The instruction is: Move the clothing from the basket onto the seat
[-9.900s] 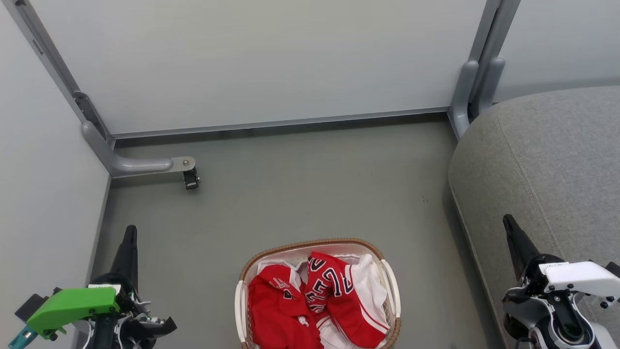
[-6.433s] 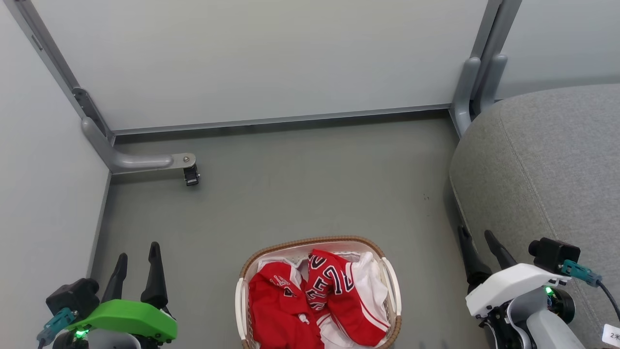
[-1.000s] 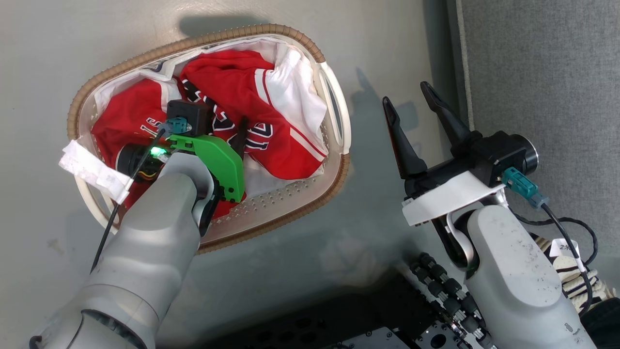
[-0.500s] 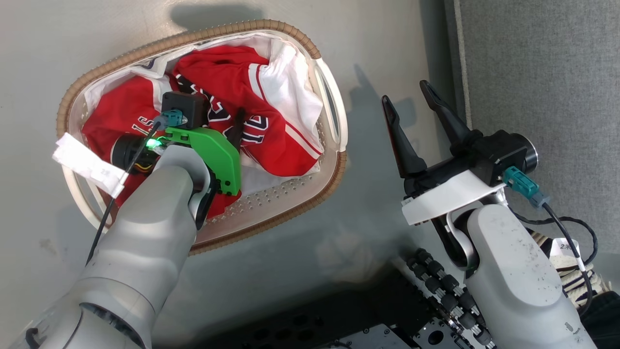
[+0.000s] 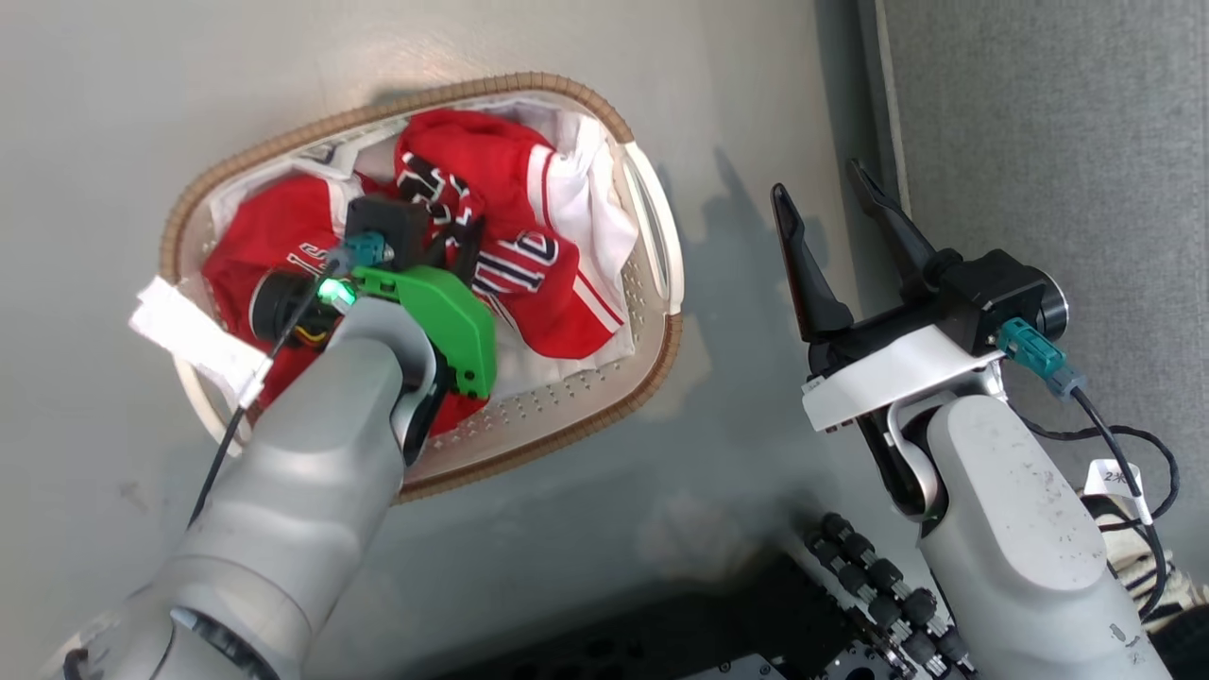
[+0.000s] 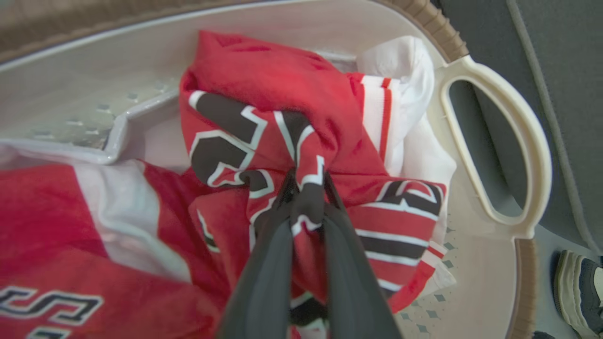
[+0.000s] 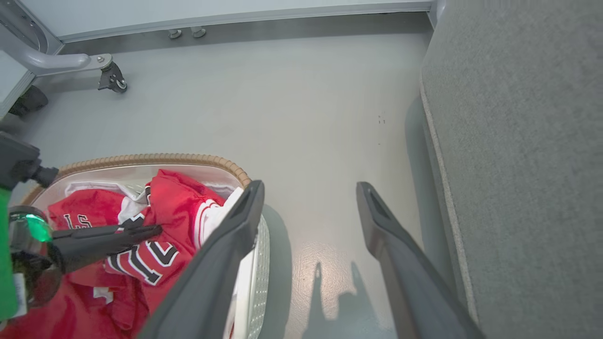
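A plain grey floor (image 5: 283, 57) fills the background, seen from above. A large grey fabric seat (image 5: 1039, 142) stands to the right of the basket, with a strip of bare floor between them. The basket (image 5: 557, 392) itself is oval, white and perforated, with a brown woven rim and white handles, and it sits on the floor.

The robot's pale left forearm (image 5: 302, 472) reaches into the basket from its near side. Inside the basket lie crumpled red jerseys (image 5: 472, 151) with white stripes and dark letters edged in white, all of them within the rim. A white sheet (image 5: 590, 194) is bunched under them at the end of the basket nearest the seat.

The left gripper (image 6: 306, 188) is down in the middle of the basket, its two dark fingers drawn close together and pinching a raised fold of a lettered jersey. The right gripper (image 5: 820, 179) hangs over the floor between the basket and the seat, its fingers spread wide apart and holding nothing.

Just outside the basket, past its handle, the toe of a person's shoe (image 6: 577, 282) rests on the floor.
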Controlling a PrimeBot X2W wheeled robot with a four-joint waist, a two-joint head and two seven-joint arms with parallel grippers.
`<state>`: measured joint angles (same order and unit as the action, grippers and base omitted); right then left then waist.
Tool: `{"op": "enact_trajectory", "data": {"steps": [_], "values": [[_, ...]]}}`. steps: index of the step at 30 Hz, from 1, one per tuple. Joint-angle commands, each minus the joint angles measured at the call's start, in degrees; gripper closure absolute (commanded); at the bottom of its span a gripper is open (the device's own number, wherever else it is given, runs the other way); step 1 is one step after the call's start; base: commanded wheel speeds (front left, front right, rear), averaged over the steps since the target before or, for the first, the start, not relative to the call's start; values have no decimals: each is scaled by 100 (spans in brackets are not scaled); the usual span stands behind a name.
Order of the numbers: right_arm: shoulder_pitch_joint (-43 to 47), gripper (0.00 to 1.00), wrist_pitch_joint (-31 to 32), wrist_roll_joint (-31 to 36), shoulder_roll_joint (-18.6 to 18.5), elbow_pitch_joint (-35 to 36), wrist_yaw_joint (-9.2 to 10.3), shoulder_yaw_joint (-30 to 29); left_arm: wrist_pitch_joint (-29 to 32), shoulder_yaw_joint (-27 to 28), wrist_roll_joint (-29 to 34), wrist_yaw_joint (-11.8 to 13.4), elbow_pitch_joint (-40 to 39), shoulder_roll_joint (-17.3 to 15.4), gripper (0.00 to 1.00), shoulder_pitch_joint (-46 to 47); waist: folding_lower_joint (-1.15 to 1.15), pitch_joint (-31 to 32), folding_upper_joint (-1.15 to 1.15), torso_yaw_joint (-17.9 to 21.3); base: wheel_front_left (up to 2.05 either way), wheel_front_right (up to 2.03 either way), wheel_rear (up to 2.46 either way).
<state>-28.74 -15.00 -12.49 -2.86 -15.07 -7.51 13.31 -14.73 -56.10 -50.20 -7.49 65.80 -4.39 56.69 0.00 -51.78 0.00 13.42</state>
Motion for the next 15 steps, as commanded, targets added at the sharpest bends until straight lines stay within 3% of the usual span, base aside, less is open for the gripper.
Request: {"op": "enact_trajectory", "data": {"steps": [1,6,15], "values": [[-40,0,-27,39,-17,-47,5,-12,-46,-21,-92,0,-67,-61,100,-164,0,354,0,-115,0,0,0],[15,0,-27,105,-19,-197,4,14,-46,1,-64,0,-397,-197,100,-504,0,912,0,-239,0,0,0],[329,0,-27,239,-22,-579,5,-149,-49,561,65,0,-1060,-278,100,-1427,0,2085,0,-568,0,0,0]]}}
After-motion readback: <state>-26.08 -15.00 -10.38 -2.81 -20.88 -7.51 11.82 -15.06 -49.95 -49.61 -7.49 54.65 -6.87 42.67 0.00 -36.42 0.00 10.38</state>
